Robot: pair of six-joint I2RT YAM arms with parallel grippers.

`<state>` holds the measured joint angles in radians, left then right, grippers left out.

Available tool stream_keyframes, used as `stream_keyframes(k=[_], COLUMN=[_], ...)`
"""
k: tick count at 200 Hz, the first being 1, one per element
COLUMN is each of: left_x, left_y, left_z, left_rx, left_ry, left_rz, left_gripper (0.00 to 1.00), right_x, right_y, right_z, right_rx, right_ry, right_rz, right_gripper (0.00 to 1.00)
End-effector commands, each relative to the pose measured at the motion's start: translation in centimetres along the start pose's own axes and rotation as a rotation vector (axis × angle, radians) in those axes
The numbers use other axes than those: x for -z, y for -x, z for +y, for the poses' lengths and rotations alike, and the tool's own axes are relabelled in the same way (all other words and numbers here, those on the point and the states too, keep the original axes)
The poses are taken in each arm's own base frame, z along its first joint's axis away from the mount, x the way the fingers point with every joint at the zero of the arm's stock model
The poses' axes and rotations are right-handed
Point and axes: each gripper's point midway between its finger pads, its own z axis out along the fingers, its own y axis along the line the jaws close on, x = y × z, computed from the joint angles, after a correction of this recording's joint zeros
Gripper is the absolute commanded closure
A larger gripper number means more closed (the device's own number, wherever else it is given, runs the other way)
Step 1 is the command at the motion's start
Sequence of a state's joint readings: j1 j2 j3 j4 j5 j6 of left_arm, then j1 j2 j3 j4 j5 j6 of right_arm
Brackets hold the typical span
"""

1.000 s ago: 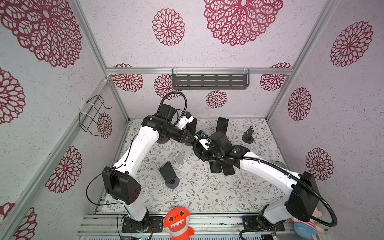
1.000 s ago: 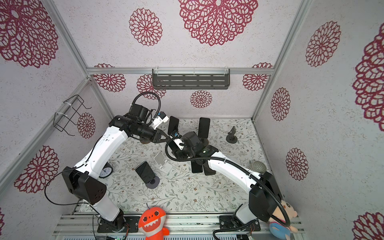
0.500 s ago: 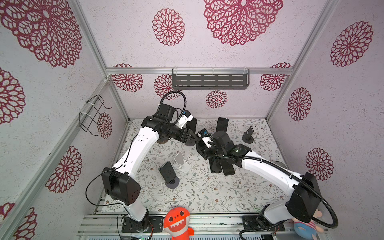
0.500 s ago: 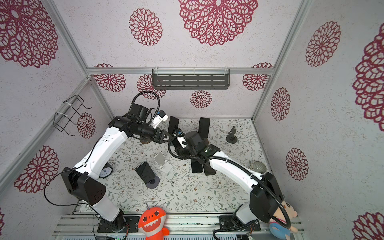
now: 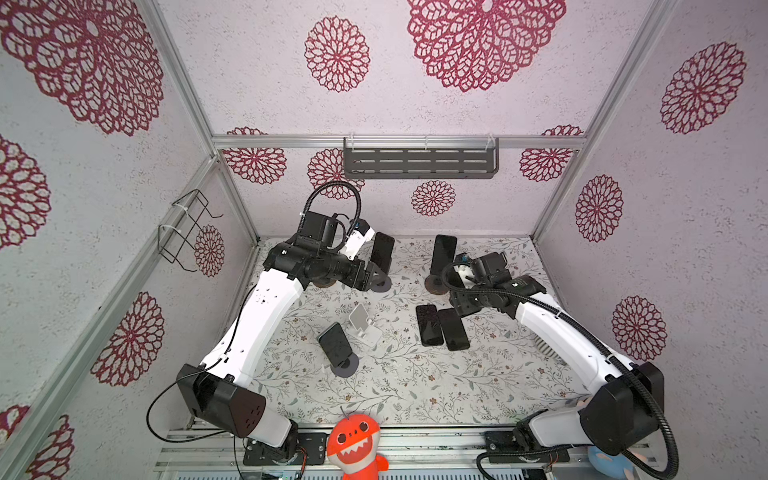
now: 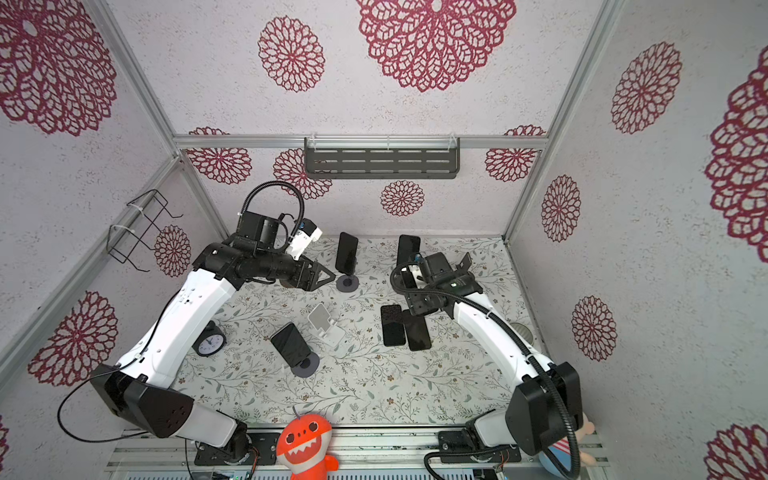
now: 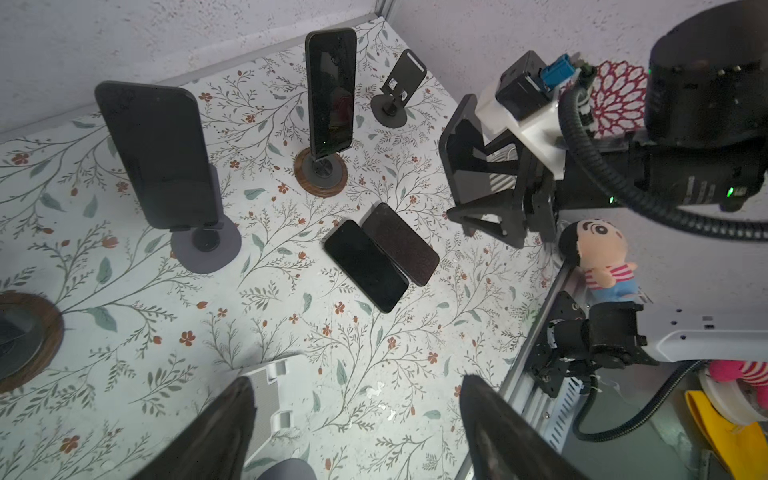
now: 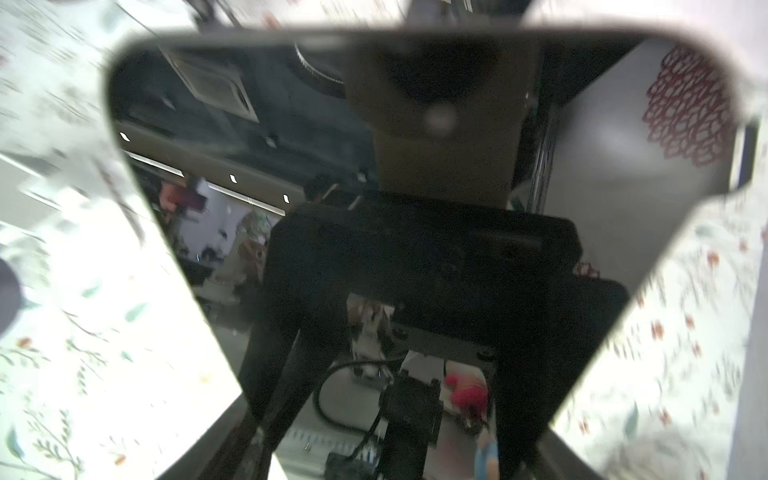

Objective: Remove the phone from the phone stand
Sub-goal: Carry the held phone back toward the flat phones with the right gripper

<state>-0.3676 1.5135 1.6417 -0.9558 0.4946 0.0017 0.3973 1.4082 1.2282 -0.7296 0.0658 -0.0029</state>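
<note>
My right gripper (image 7: pixel 473 178) is shut on a black phone (image 7: pixel 463 158), gripping it across its width. That phone's screen (image 8: pixel 415 166) fills the right wrist view, with the right gripper (image 8: pixel 390 436) on its two sides. In both top views the right gripper (image 5: pixel 463 301) (image 6: pixel 419 305) hangs above two phones lying flat (image 5: pixel 440 330). My left gripper (image 7: pixel 357 386) (image 6: pixel 322 278) is open and empty, beside a phone on a grey stand (image 5: pixel 382 253) (image 7: pixel 162 153). Another phone stands on a wooden-based stand (image 5: pixel 444 253) (image 7: pixel 330 91).
A white empty stand (image 5: pixel 363 324) and a phone on a grey stand (image 5: pixel 334 345) sit mid-table. An empty black stand (image 7: pixel 399 87) is at the back right. An alarm clock (image 6: pixel 208 343) stands under the left arm. An orange plush (image 5: pixel 355 446) sits at the front rail.
The two grippers were together near the back-left stand. My left gripper has opened and pulled back. My right gripper has moved right with the phone in it.
</note>
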Motion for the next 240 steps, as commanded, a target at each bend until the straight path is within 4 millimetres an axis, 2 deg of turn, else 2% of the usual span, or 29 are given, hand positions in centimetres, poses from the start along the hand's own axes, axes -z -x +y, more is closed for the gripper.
stream_keyframes(k=[1,35,56,106,138,182,205,240], left_x=[-0.3,-0.3,-0.5,-1.7,-1.3,-1.4,-1.6,-1.5], left_y=[-0.8,-2.1,-2.6,-2.4,-2.3,-2.2,-2.2,-2.3], left_z=[1.1,2.3,3.2,5.2,5.9,6.4,6.4,6.3], left_rx=[-0.05,-0.028,-0.009,0.072,0.099,0.118,0.126,0.122], left_ry=[0.047,0.083,0.115,0.159,0.177,0.181,0.166,0.162], left_rz=[-0.005,-0.013,-0.025,-0.036,-0.049,-0.06,-0.056,-0.056], left_gripper=[0.18,0.18,0.18,0.18,0.18,0.16,0.15,0.15], right_x=[0.1,-2.5,-4.1,-7.7,-9.7,-10.9,-11.3,-11.7], right_y=[-2.2,-4.4,-4.6,-5.0,-5.7,-7.0,-7.9,-8.6], right_z=[-1.8,-4.0,-4.9,-5.6,-5.7,-6.3,-5.9,-5.6], right_rx=[-0.062,-0.107,-0.12,-0.117,-0.104,-0.125,-0.119,-0.126], right_ry=[0.0,-0.022,-0.014,0.004,0.025,0.051,0.077,0.099], right_rz=[0.129,0.24,0.255,0.301,0.346,0.41,0.442,0.466], right_gripper=[0.84,0.84,0.84,0.84,0.84,0.81,0.73,0.67])
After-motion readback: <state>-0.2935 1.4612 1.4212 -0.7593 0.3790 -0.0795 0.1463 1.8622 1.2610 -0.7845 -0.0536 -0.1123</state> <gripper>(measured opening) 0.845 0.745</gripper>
